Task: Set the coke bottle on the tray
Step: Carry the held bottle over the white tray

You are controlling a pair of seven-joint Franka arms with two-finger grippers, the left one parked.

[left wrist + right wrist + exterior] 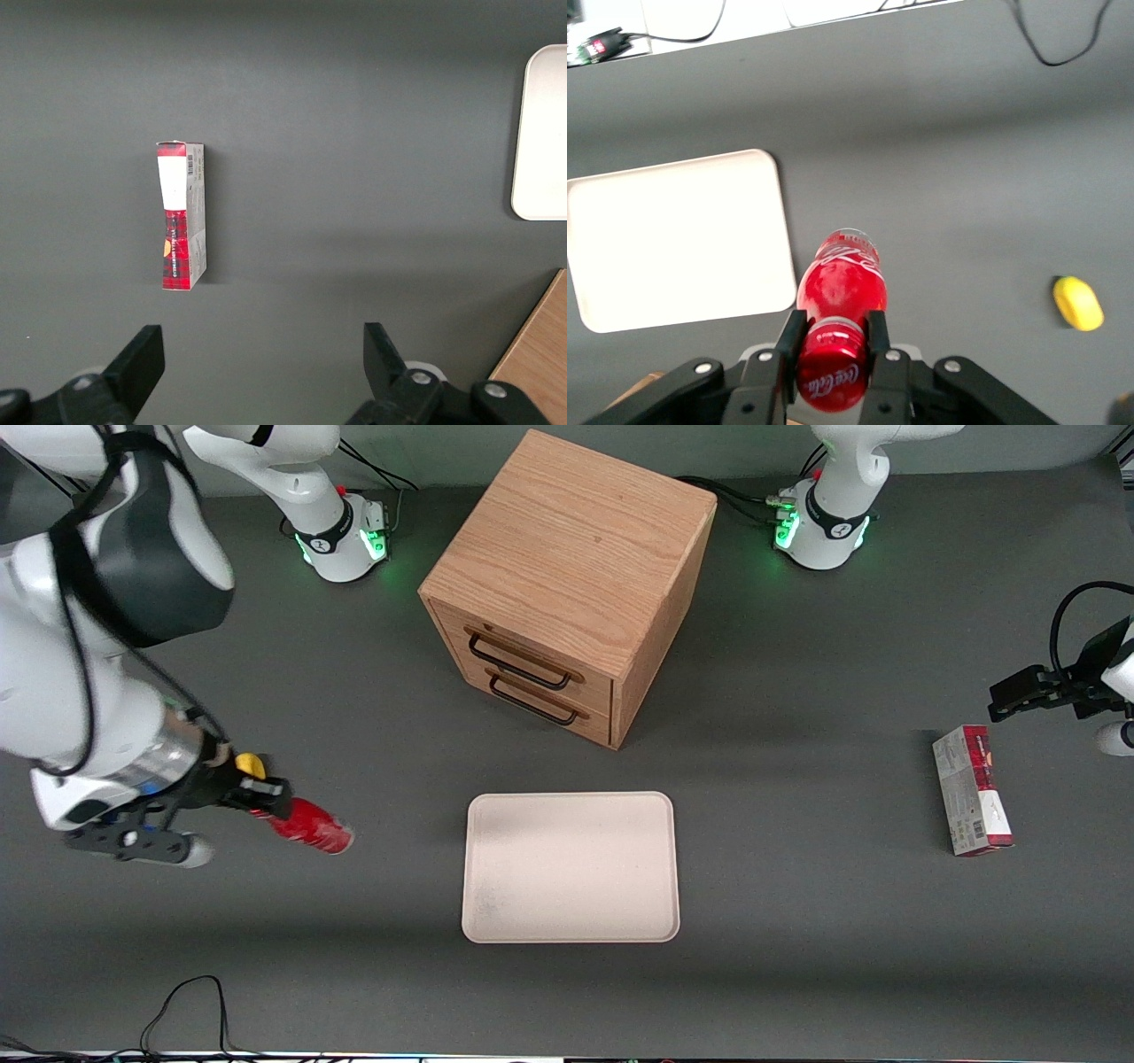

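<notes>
The coke bottle (312, 826) is small and all red with white lettering. My right gripper (264, 795) is shut on its capped end and holds it tilted above the table, toward the working arm's end, apart from the tray. In the right wrist view the fingers (788, 343) clamp the cap and neck of the bottle (840, 288), gripper (831, 347). The cream-white tray (570, 866) lies flat in front of the wooden cabinet and holds nothing; it also shows in the right wrist view (673, 239).
A wooden drawer cabinet (567, 584) stands farther from the front camera than the tray. A red-and-white carton (971, 802) lies toward the parked arm's end. A small yellow object (250, 763) lies on the table beside my gripper (1077, 303).
</notes>
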